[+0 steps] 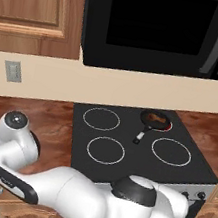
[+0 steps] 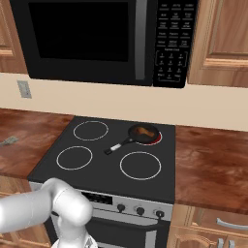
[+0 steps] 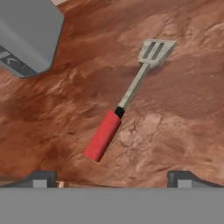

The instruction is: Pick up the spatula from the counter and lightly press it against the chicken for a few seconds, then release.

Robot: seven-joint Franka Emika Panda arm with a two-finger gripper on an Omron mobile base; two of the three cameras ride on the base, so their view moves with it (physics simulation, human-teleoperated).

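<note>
The spatula (image 3: 127, 103) lies flat on the brown wooden counter, its red handle (image 3: 103, 135) toward me and its slotted metal blade (image 3: 156, 51) pointing away. My gripper (image 3: 113, 180) hovers above the handle end, open, with nothing between its fingertips (image 3: 43, 179). The blade of the spatula (image 2: 8, 141) also peeks in at the left edge of the right base view. The chicken (image 1: 155, 118) (image 2: 142, 130) sits in a small black frying pan (image 1: 147, 127) (image 2: 127, 141) on the back right burner of the stove.
A grey object lies left of the spatula in the hand view. A black microwave (image 1: 160, 29) hangs above the cooktop (image 1: 120, 169). Wooden counter (image 2: 213, 164) runs on both sides of the stove.
</note>
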